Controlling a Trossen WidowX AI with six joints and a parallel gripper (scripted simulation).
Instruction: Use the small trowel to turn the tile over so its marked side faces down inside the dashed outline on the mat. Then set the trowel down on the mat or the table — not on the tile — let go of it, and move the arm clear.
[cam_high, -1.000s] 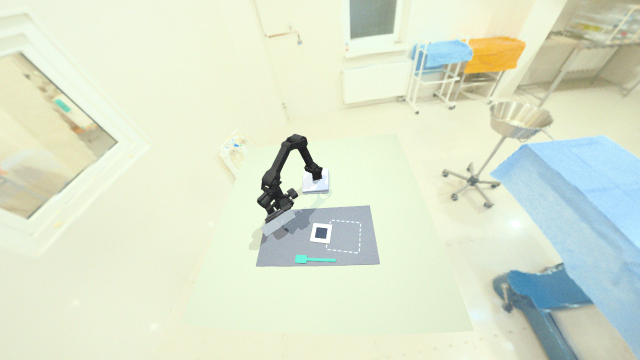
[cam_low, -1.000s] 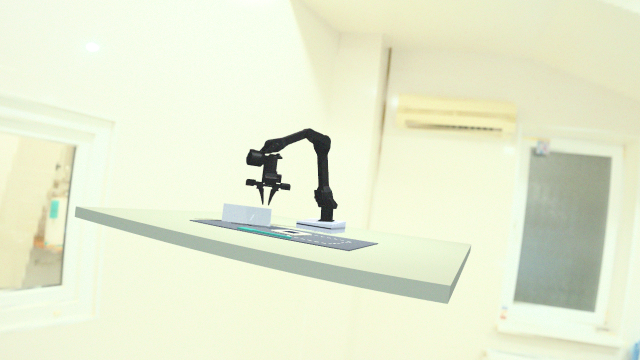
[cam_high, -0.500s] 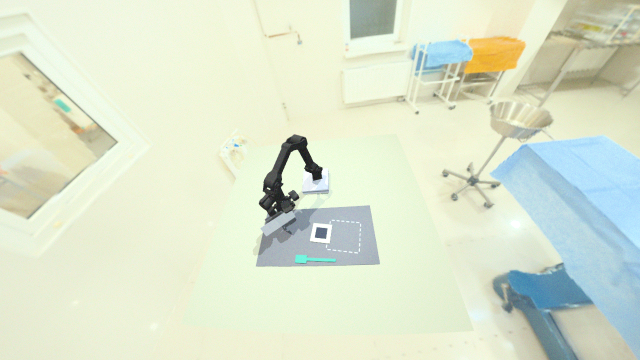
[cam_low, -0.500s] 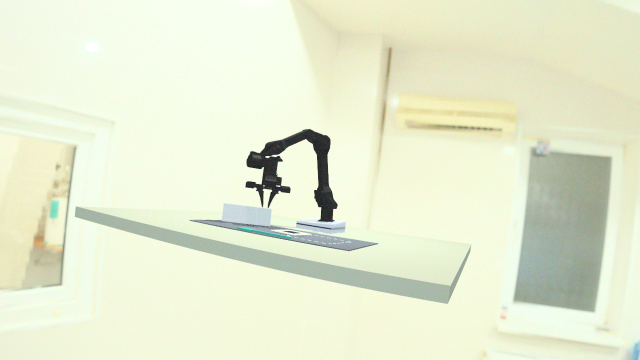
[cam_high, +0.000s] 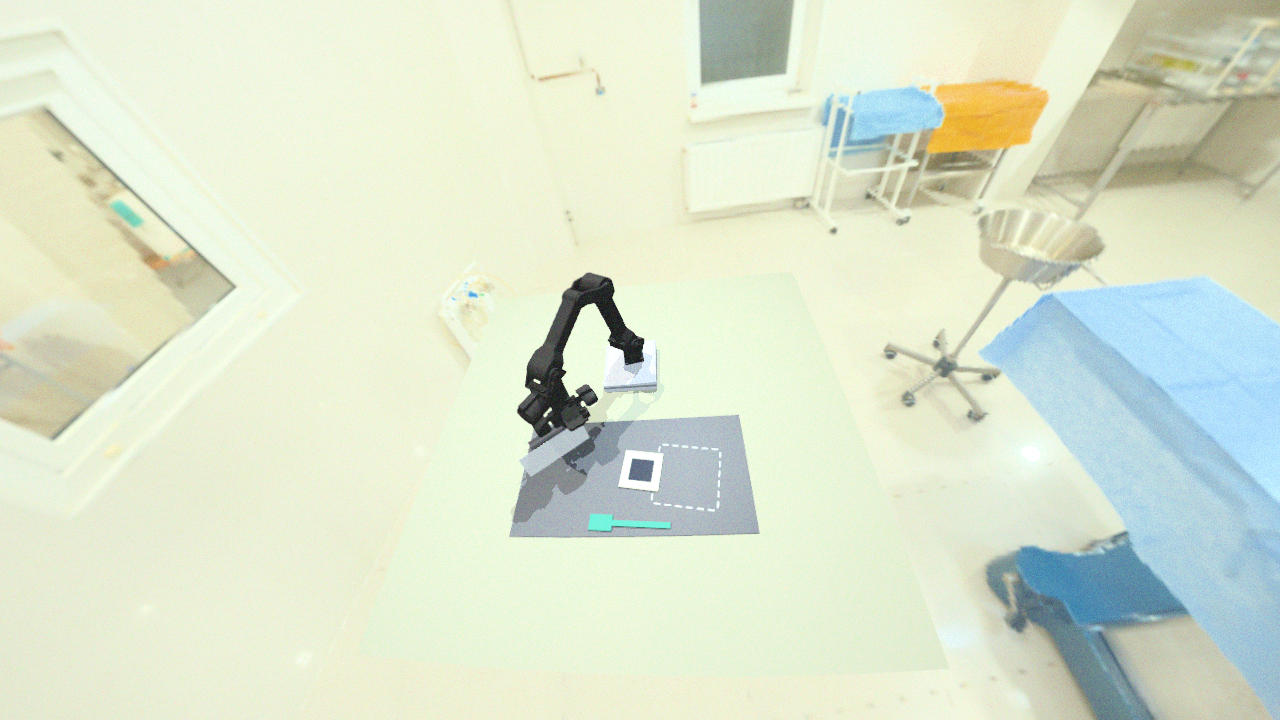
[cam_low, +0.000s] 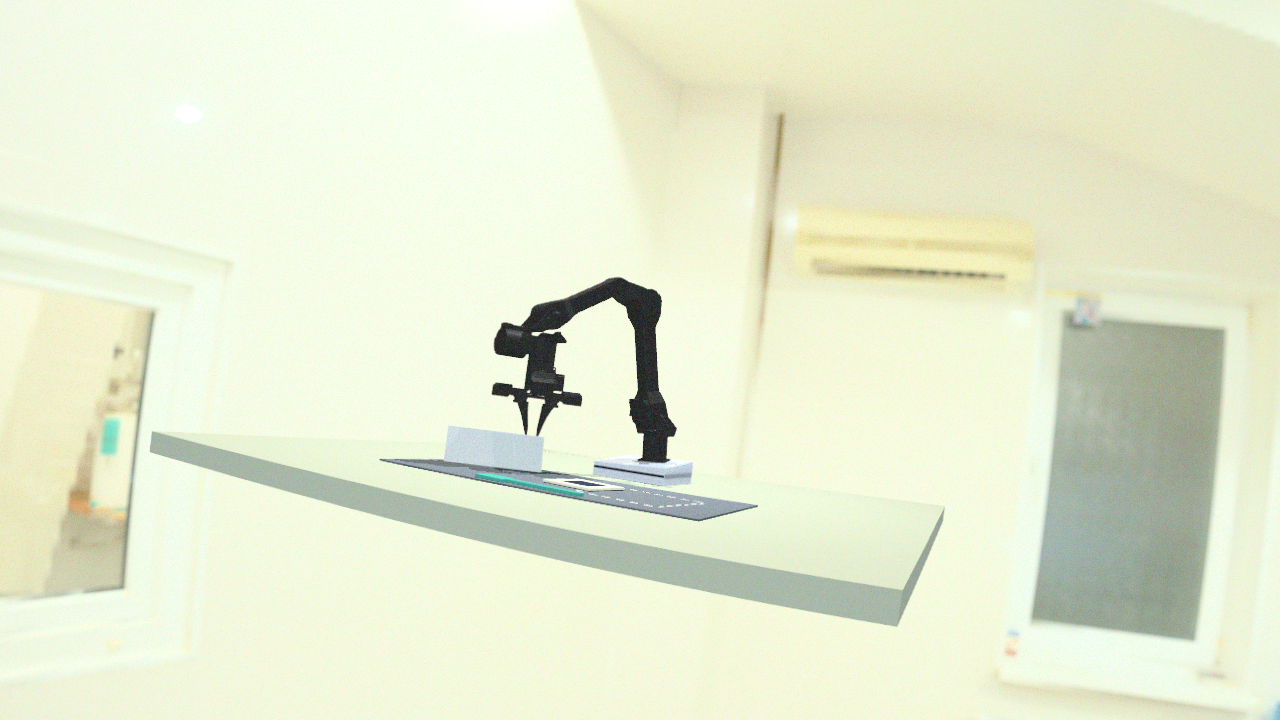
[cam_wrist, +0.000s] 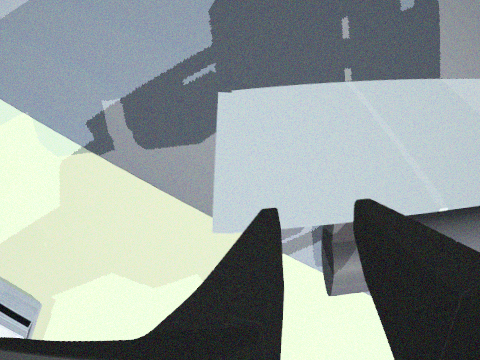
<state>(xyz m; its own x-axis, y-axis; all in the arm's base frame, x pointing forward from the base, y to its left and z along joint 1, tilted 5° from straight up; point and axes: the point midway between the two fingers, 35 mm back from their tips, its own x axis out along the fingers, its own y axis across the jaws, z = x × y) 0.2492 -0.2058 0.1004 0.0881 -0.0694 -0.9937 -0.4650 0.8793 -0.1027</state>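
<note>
Nothing is done yet: the tile (cam_high: 641, 470) shows its mark, the trowel (cam_high: 628, 523) lies at its 6 o'clock, and the tool (cam_low: 533, 431) is slightly open and empty.

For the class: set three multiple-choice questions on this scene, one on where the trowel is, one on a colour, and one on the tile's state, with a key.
1. Where does the flat teal trowel lie?
A. on the tile
B. on the dark grey mat
C. between the hand's fingers

2. What colour is the square mark on the white square tile?
A. dark navy
B. red
C. green

3. How does the tile lie?
A. mark up, outside the white dashed outline
B. mark down, inside the outline
C. standing on edge

Key:
1 B: the trowel lies flat on the mat, far from the hand, which holds nothing.
2 A: the top view shows a dark navy square on the tile.
3 A: the mark faces up, and the tile sits beside the outline.
</note>
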